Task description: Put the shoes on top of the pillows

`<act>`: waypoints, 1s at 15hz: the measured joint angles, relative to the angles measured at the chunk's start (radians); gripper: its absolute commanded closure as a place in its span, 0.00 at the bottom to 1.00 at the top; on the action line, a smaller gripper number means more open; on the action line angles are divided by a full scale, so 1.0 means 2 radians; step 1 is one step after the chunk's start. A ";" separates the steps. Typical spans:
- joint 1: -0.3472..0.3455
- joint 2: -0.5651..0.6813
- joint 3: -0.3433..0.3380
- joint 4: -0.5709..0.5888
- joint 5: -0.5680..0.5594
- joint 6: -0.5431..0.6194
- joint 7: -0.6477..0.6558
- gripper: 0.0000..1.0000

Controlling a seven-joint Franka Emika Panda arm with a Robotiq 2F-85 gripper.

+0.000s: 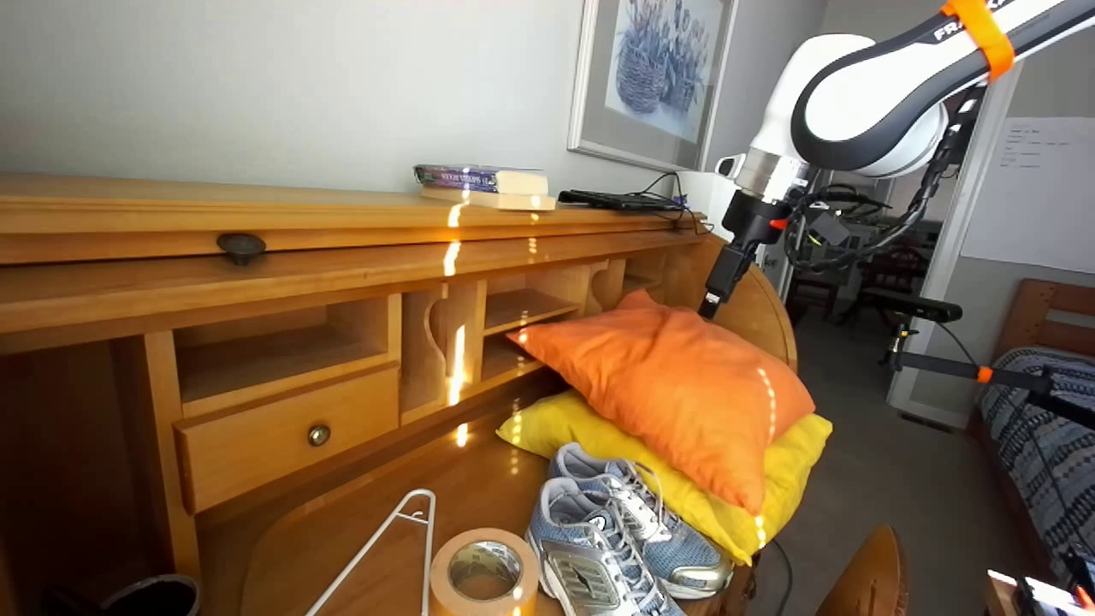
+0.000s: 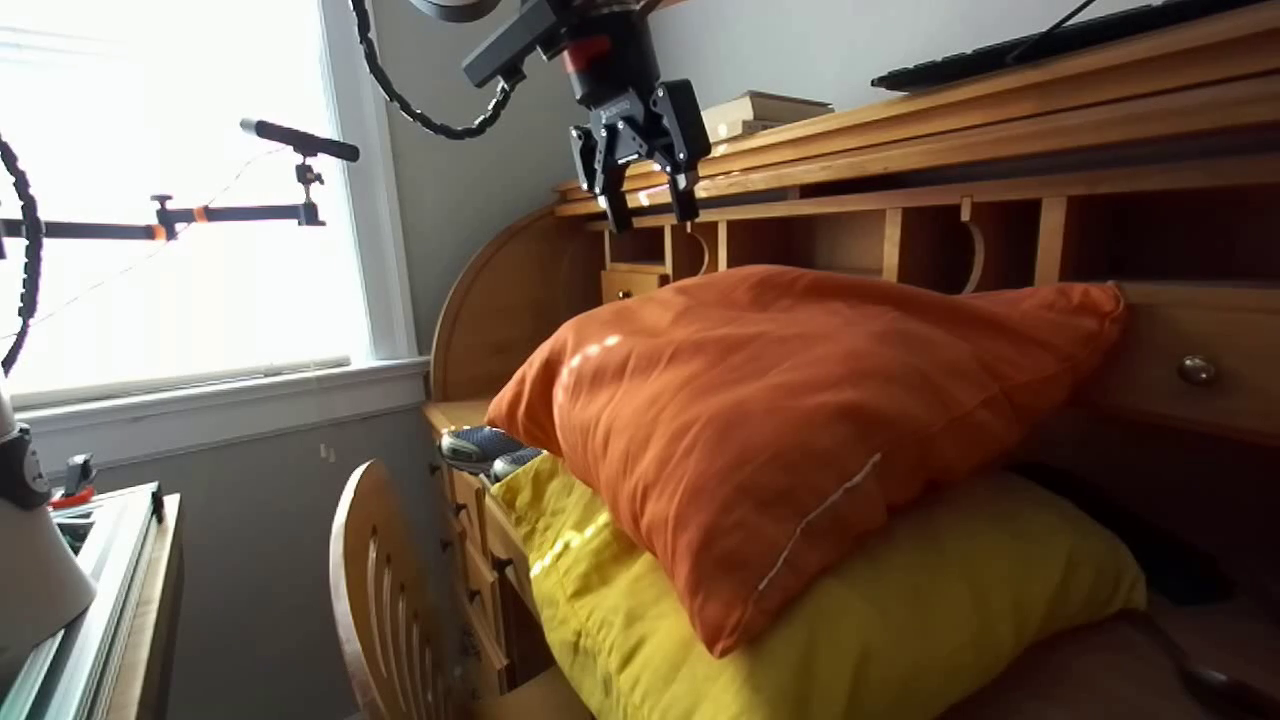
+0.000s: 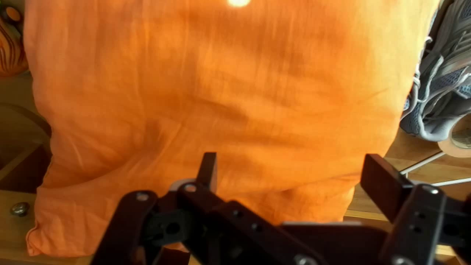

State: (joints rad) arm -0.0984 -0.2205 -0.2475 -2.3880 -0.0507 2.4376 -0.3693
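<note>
Hanging above the orange pillow, the gripper is seen with its fingers spread wide and nothing held between them. Under it, the orange pillow is laid aslant on the yellow pillow, so the landing place is judged to be ready. Farther out, to one side of the gripper and well apart from it, the shoes are found side by side on the desk, just beside the yellow pillow; neither has been put on top yet. The step in hand is therefore taken to be the approach to a first shoe. For the next move, the gripper would need to be carried sideways beyond the pillows' edge, lined up astride a shoe's collar, and lowered before any squeeze is made; the roll of tape, just beside the shoe farther from the gripper, should be left alone. In an exterior view the shoes are shown almost whole, with a white hanger near them, but the fingers are seen edge-on and their spread is lost. In an exterior view with a window, that spread and a gap below the fingertips are plain, while the shoes are mostly hidden behind the pillows. Only in the wrist view is a striped orange object caught, on the side away from the shoes.
</note>
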 measured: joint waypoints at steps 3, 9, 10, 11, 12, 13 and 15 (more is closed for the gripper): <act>0.012 0.011 0.019 -0.005 0.008 -0.004 -0.009 0.00; 0.050 0.077 0.077 -0.020 0.025 -0.006 -0.017 0.00; 0.054 0.087 0.087 -0.019 0.025 -0.006 -0.017 0.00; 0.057 0.095 0.096 -0.018 0.025 -0.006 -0.017 0.00; 0.059 0.103 0.104 -0.017 0.024 -0.005 -0.017 0.00; 0.060 0.111 0.112 -0.015 0.023 -0.004 -0.017 0.00; 0.061 0.129 0.122 -0.008 0.020 0.000 -0.020 0.00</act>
State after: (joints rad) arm 0.0239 0.0369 -0.0026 -2.4046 -0.0103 2.4376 -0.4093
